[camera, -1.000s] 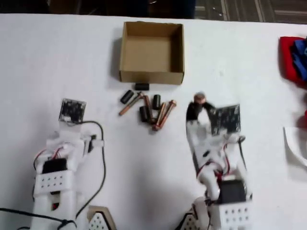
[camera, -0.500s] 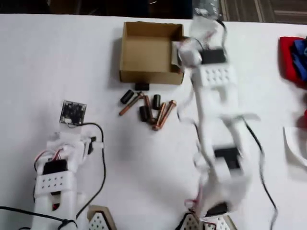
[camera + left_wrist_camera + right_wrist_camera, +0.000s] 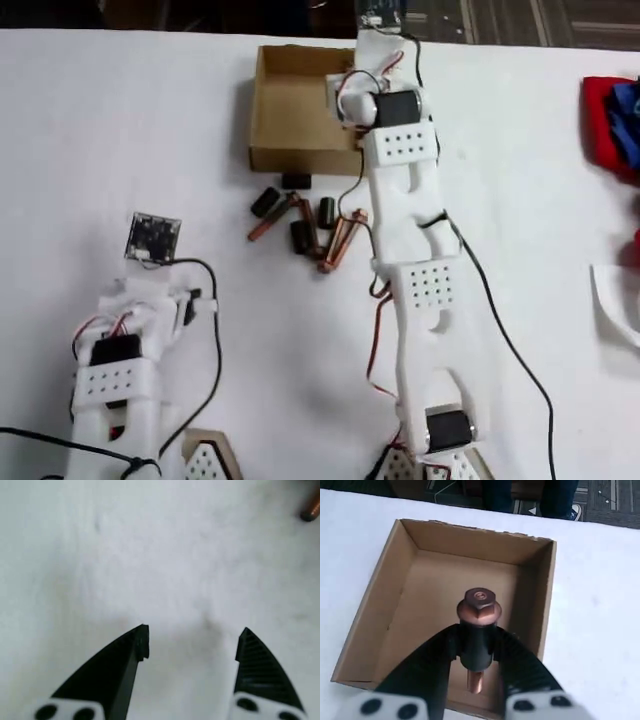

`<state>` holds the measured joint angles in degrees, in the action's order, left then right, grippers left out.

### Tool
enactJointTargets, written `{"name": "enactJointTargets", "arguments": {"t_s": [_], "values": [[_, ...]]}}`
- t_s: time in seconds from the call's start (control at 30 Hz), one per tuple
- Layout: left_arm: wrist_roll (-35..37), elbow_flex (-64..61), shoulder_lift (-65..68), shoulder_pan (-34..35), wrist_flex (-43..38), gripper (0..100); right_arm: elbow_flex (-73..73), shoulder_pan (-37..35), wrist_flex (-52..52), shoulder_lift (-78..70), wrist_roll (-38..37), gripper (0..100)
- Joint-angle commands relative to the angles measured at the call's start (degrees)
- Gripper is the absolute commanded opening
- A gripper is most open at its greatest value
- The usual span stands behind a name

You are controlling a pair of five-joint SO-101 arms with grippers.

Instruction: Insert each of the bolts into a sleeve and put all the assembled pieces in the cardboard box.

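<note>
Presently, the right gripper (image 3: 477, 632) is clamped on a black sleeve (image 3: 477, 650) with a copper bolt (image 3: 479, 607) seated in it, held above the cardboard box (image 3: 390, 590); loose bolts and sleeves (image 3: 310, 225) are seen at the box's 6 o'clock; the left gripper (image 3: 192, 640) is spread wide over the table (image 3: 150, 555)

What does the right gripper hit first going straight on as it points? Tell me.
Probably the floor of the cardboard box: the right gripper, shut on a sleeved bolt, points down into the box, so the bolt's tip would likely touch first.
</note>
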<state>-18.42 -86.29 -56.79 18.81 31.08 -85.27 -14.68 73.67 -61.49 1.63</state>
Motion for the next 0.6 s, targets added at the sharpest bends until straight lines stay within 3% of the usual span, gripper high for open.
{"name": "enactJointTargets", "arguments": {"t_s": [0.0,0.57], "values": [[-0.35,0.31,-0.97,0.18,-0.35,29,0.18,0.48,-0.92,1.19,-0.53,1.9],[-0.35,0.31,-1.05,0.09,-0.35,29,10.99,3.3,-3.03,0.92,-0.79,2.0]]}}
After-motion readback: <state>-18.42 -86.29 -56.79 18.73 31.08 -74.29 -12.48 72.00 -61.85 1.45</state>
